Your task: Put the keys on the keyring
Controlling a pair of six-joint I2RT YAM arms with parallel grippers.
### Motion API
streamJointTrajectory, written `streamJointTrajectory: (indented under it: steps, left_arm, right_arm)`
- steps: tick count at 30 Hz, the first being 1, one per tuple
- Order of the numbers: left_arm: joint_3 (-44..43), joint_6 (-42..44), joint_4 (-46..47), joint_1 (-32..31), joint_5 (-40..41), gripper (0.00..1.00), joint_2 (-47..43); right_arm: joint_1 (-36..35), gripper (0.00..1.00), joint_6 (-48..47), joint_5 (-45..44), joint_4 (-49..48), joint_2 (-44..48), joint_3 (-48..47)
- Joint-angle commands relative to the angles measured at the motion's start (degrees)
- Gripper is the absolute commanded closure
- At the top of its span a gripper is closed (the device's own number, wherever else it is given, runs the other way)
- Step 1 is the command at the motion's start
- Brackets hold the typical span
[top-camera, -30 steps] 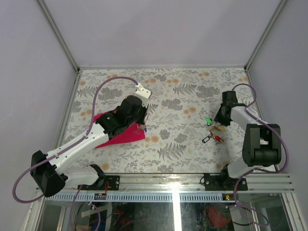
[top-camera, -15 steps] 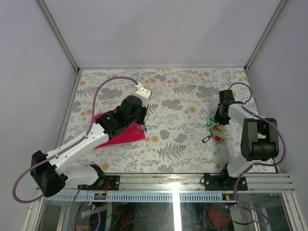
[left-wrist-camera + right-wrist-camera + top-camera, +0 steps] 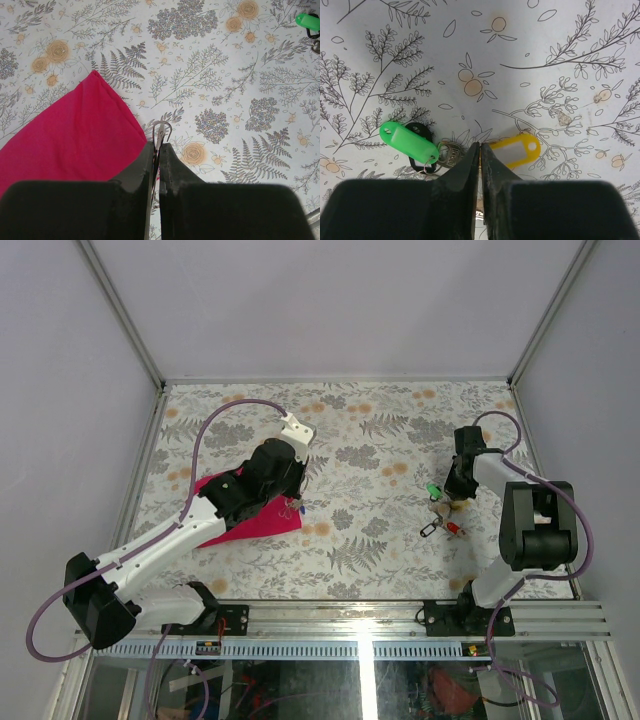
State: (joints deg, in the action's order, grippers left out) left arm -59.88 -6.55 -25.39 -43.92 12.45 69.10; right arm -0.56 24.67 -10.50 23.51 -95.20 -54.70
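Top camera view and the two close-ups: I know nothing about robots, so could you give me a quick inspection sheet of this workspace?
Surface: table under a floral-print cover.
Job's things: keys bunched at the right with a green tag and a yellow tag; keyring on the left.
Clutter: magenta cloth lying flat beside the keyring.
Grippers: left gripper shut on the keyring; right gripper shut, tips between the tags, any hold unclear.
Cables: purple cables loop along both arms.
Surroundings: plain walls, metal frame.
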Motion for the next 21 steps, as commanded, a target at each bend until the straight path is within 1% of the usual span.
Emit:
streamJointTrajectory:
  steps: [1,3,7,13,17,18,21]
  left_arm:
    - [-0.5,0.9,2.4,0.3,0.5,1.0,-0.1]
    - [-0.5,0.9,2.4,0.4,0.6,1.0,-0.2]
    - [-0.2,0.8,2.9,0.6,0.6,1.0,-1.1]
    - [1.3,0.4,5.1,0.8,1.0,1.0,-4.0]
    - [1.9,0.2,5.8,0.9,1.4,1.0,-5.2]
    - [1.9,0.2,5.8,0.9,1.4,1.0,-5.2]
    - [1.6,0.3,5.4,0.9,1.1,1.0,-4.7]
  right_arm:
    - [-0.6,0.95,-0.7,-1.7,1.0,1.5,-1.7]
    - [-0.6,1.0,-1.0,-1.7,1.3,3.5,-1.8]
    - [-0.6,1.0,-2.1,-1.6,1.2,9.1,-1.5]
    - [-0.6,1.0,-4.6,3.9,-1.0,18.8,0.4]
    - [-0.6,1.0,-6.1,4.6,-0.6,22.0,1.1]
    - [-0.6,0.99,-6.9,4.4,0.5,21.5,0.6]
    - [-0.6,0.74,-9.5,3.0,5.9,17.4,-2.3]
